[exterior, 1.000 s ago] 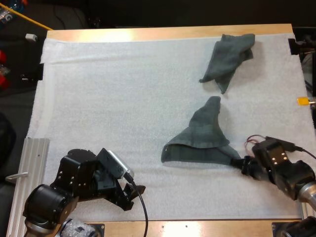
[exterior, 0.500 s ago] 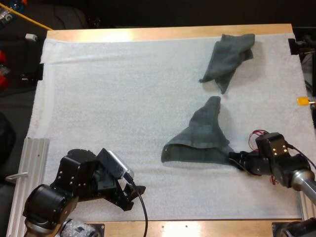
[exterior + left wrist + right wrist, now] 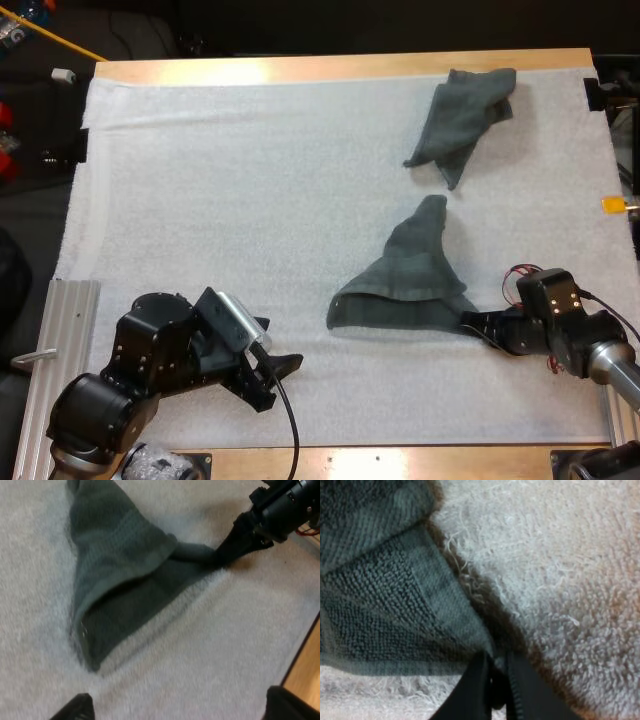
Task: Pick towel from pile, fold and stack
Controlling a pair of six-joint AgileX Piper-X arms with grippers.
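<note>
The near towel (image 3: 405, 285), dark grey-green, lies on the white mat (image 3: 200, 200) to the right of its middle and towards the near side. It forms a rough triangle: a narrow tip points to the far side, a broad folded base runs along the near side, and the upper layer is doubled over so that an open fold gapes at the base's left end. Its lower right corner is drawn out into a thin tail.

The right pincer (image 3: 470, 322) is clenched on that tail. In the right wrist view its two black fingers (image 3: 470, 695) come nearly together, with the towel's hemmed corner pinched between their tips just above the mat's fuzzy surface. In the left wrist view the same pincer sits low at the drawn-out corner, and the cloth runs from it back to the main fold.

The left pincer (image 3: 283, 366) is released. It hovers over bare mat near the near edge, well to the left of the towel and apart from it, with its tips turned towards the towel. In the left wrist view its fingers (image 3: 75, 710) stand wide apart with only mat between them.

A second, far towel (image 3: 460, 120) lies crumpled near the mat's far right corner, well apart from the near towel. The wooden counter (image 3: 350, 68) shows as a strip beyond the mat's far edge.
</note>
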